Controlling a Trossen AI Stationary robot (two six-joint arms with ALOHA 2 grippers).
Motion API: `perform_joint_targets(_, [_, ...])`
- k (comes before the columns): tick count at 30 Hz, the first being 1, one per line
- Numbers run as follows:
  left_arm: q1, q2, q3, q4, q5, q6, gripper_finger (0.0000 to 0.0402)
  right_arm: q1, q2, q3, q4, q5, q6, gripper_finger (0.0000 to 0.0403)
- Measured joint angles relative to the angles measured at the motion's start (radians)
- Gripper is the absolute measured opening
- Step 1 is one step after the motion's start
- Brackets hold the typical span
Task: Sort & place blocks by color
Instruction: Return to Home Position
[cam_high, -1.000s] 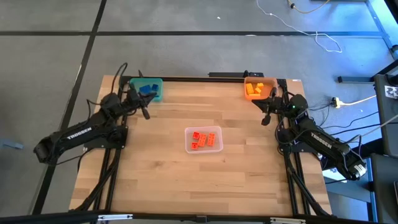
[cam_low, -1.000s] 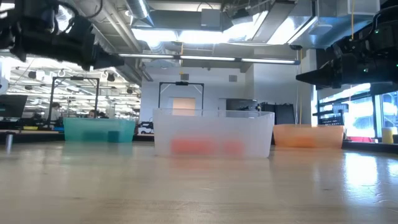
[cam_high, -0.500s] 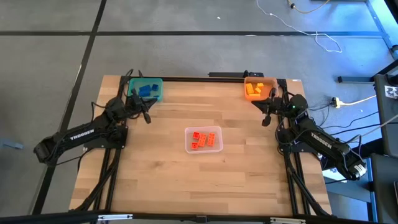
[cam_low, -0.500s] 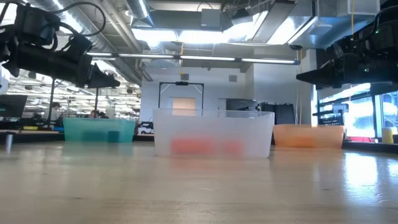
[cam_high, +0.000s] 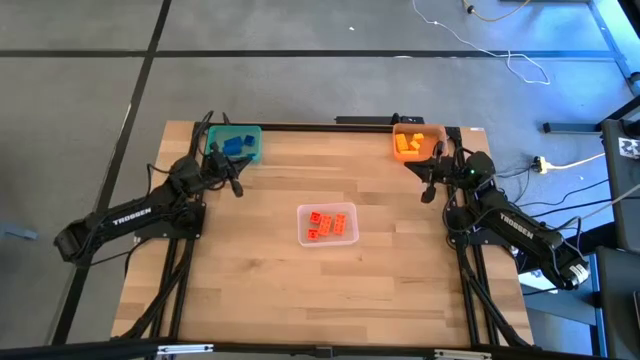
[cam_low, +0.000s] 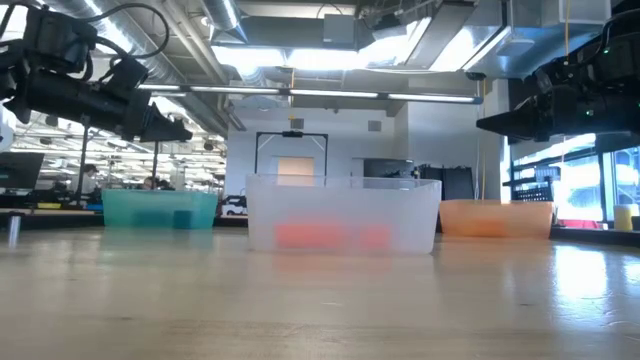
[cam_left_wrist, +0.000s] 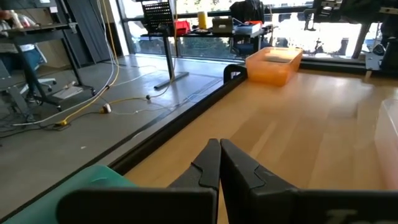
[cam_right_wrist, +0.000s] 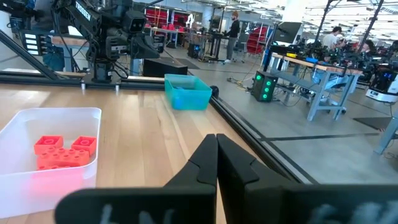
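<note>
The blocks lie sorted in three bins. Blue blocks (cam_high: 237, 144) sit in the teal bin (cam_high: 252, 152) at the far left. Orange and yellow blocks (cam_high: 406, 144) fill the orange bin (cam_high: 396, 135) at the far right. Red-orange blocks (cam_high: 324, 223) rest in the clear bin (cam_high: 348, 238) at mid-table, also seen as blocks (cam_right_wrist: 63, 149) in the right wrist view. My left gripper (cam_high: 236, 189) hangs shut above the table just near of the teal bin. My right gripper (cam_high: 425, 194) hangs shut near the orange bin. Both hold nothing.
A black rail (cam_high: 330, 125) runs along the table's far edge between the bins. Bare wood (cam_high: 320, 300) spreads over the near half of the table. Cables (cam_high: 520, 65) lie on the floor beyond the table. People and workbenches show in the room behind.
My left gripper has come lower beside the teal bin. It has stood still for the last half second. The right arm and the blocks have kept still.
</note>
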Motion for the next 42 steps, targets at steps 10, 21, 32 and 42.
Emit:
perform_joint_targets(10, [0.000, -0.002, 0.000, -0.001, 0.000, 0.000, 0.0000, 0.004, -0.064, 0.000, -0.030, 0.001, 0.000, 0.0001])
perform_joint_targets(21, [-0.107, -0.210, 0.000, -0.002, -0.040, 0.001, 0.0000, 0.230, -0.302, 0.000, -0.048, 0.000, 0.000, 0.0001])
perform_joint_targets(32, [-0.297, -0.420, 0.000, 0.022, -0.036, 0.001, 0.0000, 0.538, -0.342, 0.001, -0.050, 0.000, 0.000, 0.0001])
perform_joint_targets(42, [-0.333, -0.420, 0.000, 0.032, -0.025, 0.001, 0.0000, 0.614, -0.346, 0.001, -0.050, 0.000, 0.000, 0.0001])
